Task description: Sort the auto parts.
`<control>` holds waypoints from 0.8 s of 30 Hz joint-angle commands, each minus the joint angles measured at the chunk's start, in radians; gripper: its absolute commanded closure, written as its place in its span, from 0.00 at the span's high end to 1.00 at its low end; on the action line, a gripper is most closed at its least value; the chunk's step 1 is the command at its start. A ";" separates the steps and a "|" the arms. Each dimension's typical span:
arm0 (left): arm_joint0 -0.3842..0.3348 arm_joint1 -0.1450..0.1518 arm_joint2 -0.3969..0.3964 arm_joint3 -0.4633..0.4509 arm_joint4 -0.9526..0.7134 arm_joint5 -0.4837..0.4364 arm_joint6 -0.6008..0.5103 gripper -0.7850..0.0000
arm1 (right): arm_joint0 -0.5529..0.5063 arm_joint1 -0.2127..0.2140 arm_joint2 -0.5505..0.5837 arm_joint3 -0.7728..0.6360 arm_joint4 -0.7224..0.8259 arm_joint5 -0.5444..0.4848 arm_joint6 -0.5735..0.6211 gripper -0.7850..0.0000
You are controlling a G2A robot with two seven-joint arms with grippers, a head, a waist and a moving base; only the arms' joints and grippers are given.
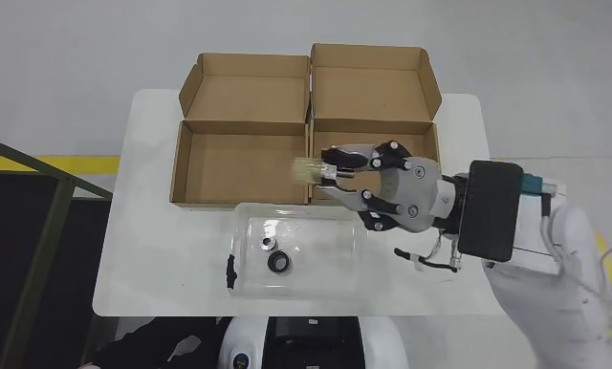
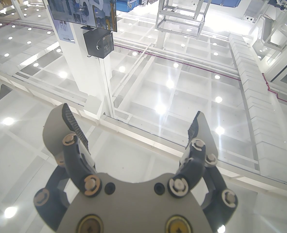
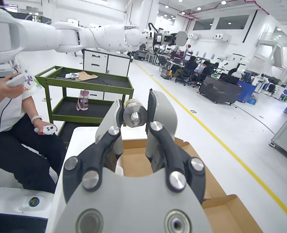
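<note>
Your right gripper (image 3: 135, 103) is clamped on a metal part (image 3: 134, 117), pinching its round body from both sides. It holds the part above the shared wall of the left box (image 1: 239, 168) and right box (image 1: 411, 144), probably for a drop. I can't tell which box it is over, as the part blurs from above. Your left gripper (image 2: 132, 120) gapes wide and empty, pointing at the ceiling, likely parked clear. A silver part (image 1: 264, 245) and a black ring (image 1: 278, 263) lie in the bin (image 1: 325, 254).
</note>
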 commanded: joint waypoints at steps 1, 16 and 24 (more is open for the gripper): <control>0.000 0.000 0.000 0.000 0.000 0.000 0.000 1.00 | -0.003 0.000 0.015 -0.001 0.006 -0.008 -0.032 0.00; 0.000 0.000 0.000 0.000 0.000 0.000 0.000 1.00 | 0.028 -0.007 0.027 0.070 0.005 -0.046 -0.118 0.00; 0.000 0.000 0.000 0.000 0.000 0.000 0.000 1.00 | 0.055 -0.011 -0.018 0.137 -0.008 -0.068 -0.089 0.00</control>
